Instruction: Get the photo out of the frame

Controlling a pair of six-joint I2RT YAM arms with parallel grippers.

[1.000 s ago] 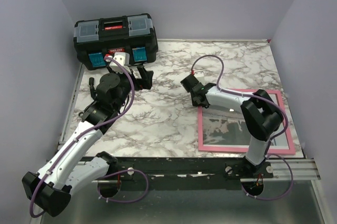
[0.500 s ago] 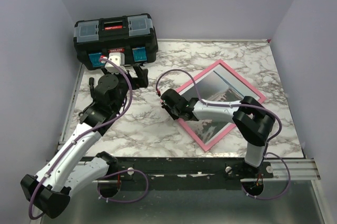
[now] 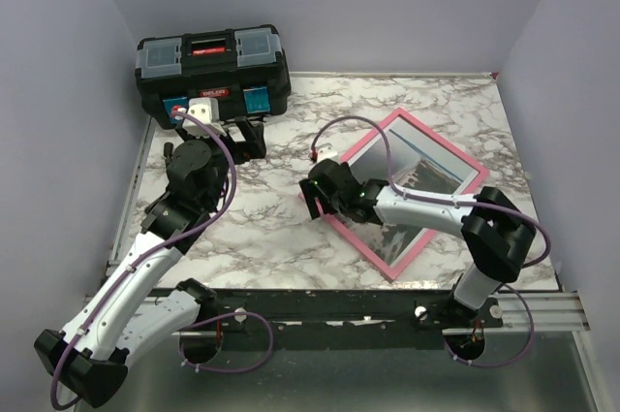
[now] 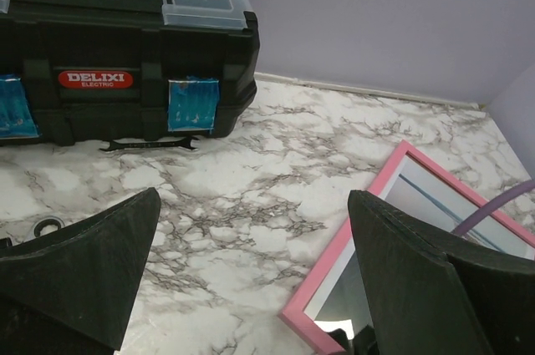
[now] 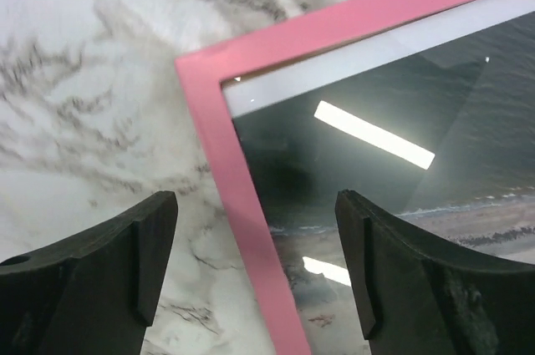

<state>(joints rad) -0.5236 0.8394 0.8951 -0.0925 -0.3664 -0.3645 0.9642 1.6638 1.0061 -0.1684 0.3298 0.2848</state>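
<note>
The pink frame point(image 3: 446, 145) lies flat on the marble table, turned like a diamond, right of centre. The greyscale photo point(image 3: 412, 168) shows inside it under reflective glazing. My right gripper point(image 3: 315, 203) hovers open at the frame's left corner. In the right wrist view its fingers straddle the pink frame point(image 5: 334, 25) border, one over marble, one over the photo point(image 5: 401, 205), with nothing gripped by the right gripper point(image 5: 255, 201). My left gripper point(image 3: 244, 136) stays wide open and empty near the toolbox; the left gripper point(image 4: 252, 205) faces bare marble, with the frame point(image 4: 334, 280) corner at lower right.
A black toolbox point(image 3: 213, 68) stands at the back left corner, and the toolbox point(image 4: 125, 38) has a thin wrench point(image 4: 150, 144) lying in front of it. A small metal ring point(image 4: 48, 225) lies on the marble. Purple walls close the left, back and right sides.
The frame has been swung from square at the right edge to a diamond nearer the centre. My right gripper has let go of it and opened. The left arm shifted slightly.
</note>
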